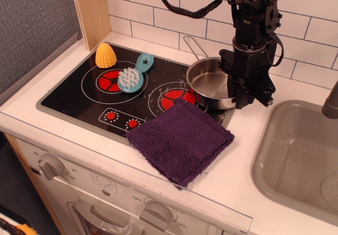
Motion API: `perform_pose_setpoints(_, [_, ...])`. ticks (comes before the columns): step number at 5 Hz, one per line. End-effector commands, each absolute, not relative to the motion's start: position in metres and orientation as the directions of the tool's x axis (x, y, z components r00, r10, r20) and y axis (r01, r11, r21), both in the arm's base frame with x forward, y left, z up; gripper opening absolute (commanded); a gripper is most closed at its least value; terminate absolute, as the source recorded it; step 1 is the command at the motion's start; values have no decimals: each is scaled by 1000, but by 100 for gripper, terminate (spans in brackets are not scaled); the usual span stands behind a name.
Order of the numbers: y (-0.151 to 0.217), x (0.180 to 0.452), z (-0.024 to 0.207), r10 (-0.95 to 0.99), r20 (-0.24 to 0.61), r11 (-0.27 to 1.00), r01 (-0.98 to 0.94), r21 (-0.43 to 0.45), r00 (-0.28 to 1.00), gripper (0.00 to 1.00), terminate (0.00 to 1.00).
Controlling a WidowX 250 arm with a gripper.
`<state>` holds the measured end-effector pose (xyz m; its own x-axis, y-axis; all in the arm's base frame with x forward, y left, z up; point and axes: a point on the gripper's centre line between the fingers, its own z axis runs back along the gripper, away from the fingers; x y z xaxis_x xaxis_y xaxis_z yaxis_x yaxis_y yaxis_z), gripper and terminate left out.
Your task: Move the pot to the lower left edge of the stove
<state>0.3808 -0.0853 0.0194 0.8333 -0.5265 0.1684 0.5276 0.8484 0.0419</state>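
Observation:
The shiny steel pot (207, 83) sits at the right end of the black stove (71, 90), over the edge of the right burner (171, 96). Its wire handle (194, 47) points back left toward the tiled wall. My gripper (240, 93) comes straight down on the pot's right rim, with its fingers drawn together on the rim, one inside the pot and one outside. The pot still sits flat on the stove. The stove's lower left edge (50, 110) is bare.
A purple cloth (180, 138) covers the stove's front right corner, just in front of the pot. A yellow corn toy (105, 55) and a blue brush (132, 77) lie by the left burner. A grey sink (298, 150) is on the right and a wooden post (92, 13) at the back left.

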Motion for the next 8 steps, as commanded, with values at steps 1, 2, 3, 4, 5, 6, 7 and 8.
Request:
perform_pose_setpoints(1, [-75,387,93,-504,345,852,521,48,792,0,0])
perform_pose_setpoints(2, [-54,377,143,-390,464,904,427,28,796,0,0])
perform_pose_setpoints(3, [-17,356,179,-254,497,962,268,45,830,0,0])
perform_pose_setpoints(4, [18,333,175,-109,456,994,82,79,883,0,0])
perform_pose_setpoints(5, [45,308,148,25,386,990,-78,121,922,0,0])
perform_pose_setpoints(6, [59,300,124,102,321,972,-163,170,942,0,0])
perform_pose_setpoints(7, [80,303,102,161,262,951,-220,215,951,0,0])
perform_pose_setpoints(8, [106,301,86,227,212,929,-276,245,951,0,0])
